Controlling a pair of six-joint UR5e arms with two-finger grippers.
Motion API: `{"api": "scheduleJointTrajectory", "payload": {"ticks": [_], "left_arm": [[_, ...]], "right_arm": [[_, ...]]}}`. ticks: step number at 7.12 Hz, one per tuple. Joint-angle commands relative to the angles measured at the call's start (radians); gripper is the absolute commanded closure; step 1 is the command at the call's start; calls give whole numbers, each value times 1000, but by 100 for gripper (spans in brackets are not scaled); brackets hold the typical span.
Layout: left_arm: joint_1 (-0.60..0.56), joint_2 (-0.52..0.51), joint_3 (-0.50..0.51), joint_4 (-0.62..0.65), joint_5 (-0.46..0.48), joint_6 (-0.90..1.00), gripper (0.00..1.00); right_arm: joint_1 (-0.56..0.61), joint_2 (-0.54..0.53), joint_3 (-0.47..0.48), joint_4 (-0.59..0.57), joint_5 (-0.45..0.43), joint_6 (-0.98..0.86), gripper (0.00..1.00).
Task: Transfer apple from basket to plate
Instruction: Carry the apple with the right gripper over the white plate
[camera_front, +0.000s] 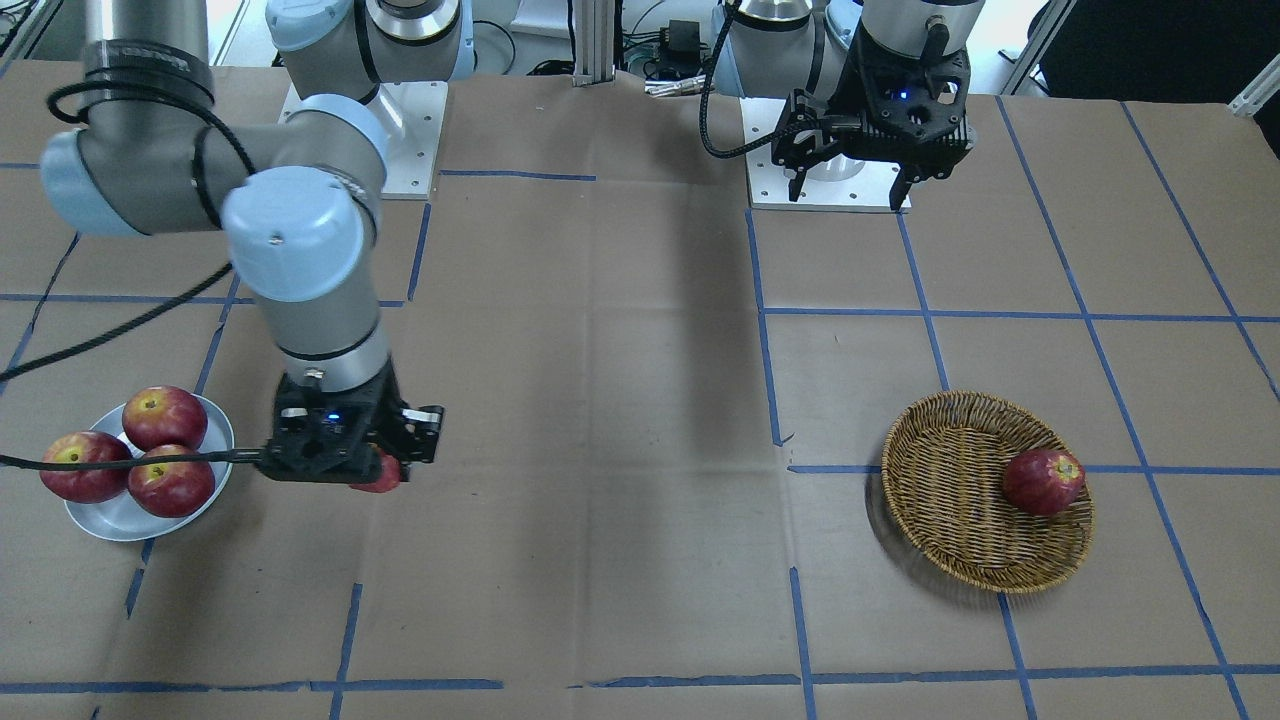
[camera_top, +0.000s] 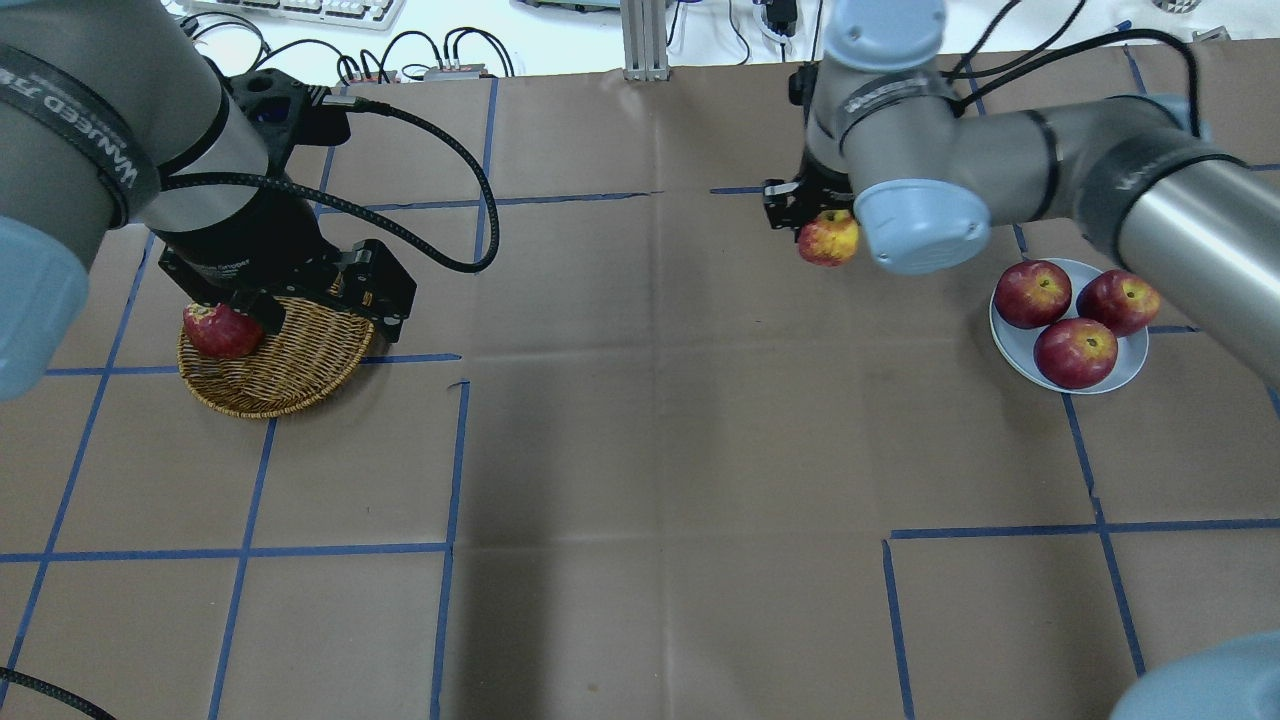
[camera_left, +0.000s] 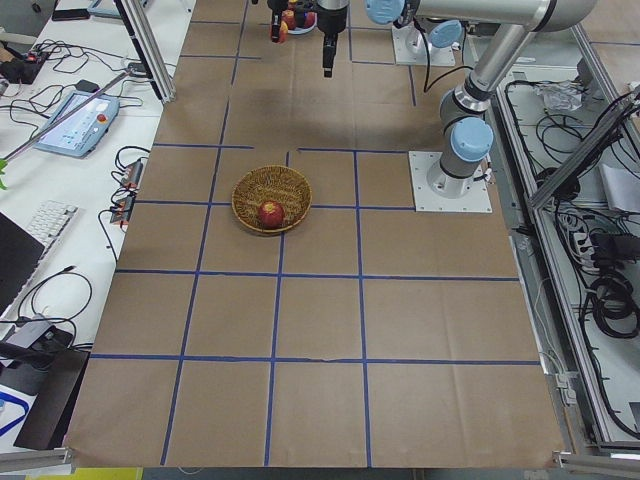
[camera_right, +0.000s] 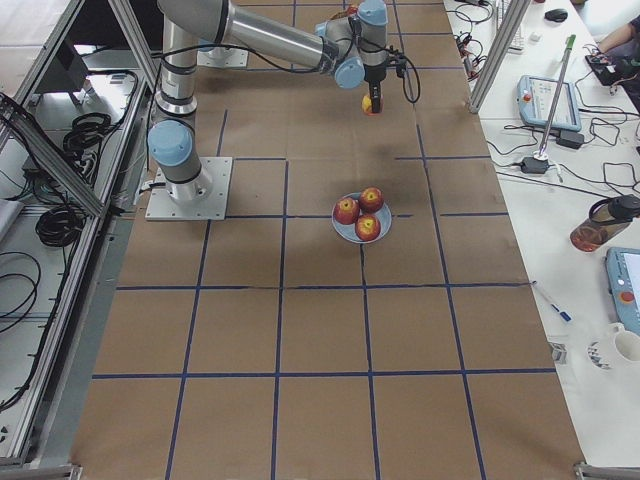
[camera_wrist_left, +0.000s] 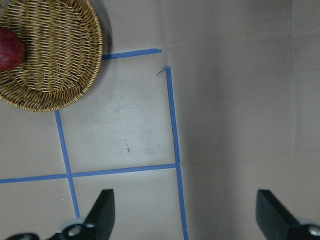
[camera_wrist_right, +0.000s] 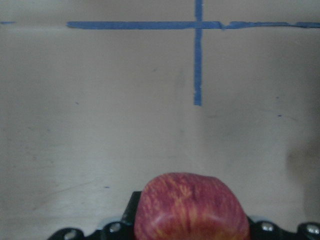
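Observation:
My right gripper (camera_top: 822, 228) is shut on the apple (camera_top: 830, 240), streaky pinkish-red with a yellow patch. It holds the apple above the table, a short way from the plate (camera_top: 1010, 345) toward the table's middle. The right wrist view shows the apple (camera_wrist_right: 190, 207) between the jaws. The pale plate (camera_front: 110, 520) carries three dark red apples. The wicker basket (camera_top: 300, 370) holds one dark red apple (camera_top: 220, 330). My left gripper (camera_front: 850, 192) is open and empty, raised high near its base. Its fingers (camera_wrist_left: 102, 210) show wide apart in the left wrist view, the basket (camera_wrist_left: 50, 55) beyond them.
Brown paper with a grid of blue tape covers the table. The two arm bases stand on white plates at the robot's edge. Bare paper lies between basket (camera_front: 950, 490) and plate. A bench with cables, a keyboard and pendants runs along the table's side opposite the arm bases.

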Motion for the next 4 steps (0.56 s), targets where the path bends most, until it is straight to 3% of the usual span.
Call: {"api": "scheduleJointTrajectory", "payload": {"ticks": [1,4], "left_arm": [[0,0,0,1,0,0,1],[0,0,0,1,-3,2,1]], "right_arm": [[-236,-52,64,9,1,-341,46],[-459,-53,133,-12,41,-638,47]]}}
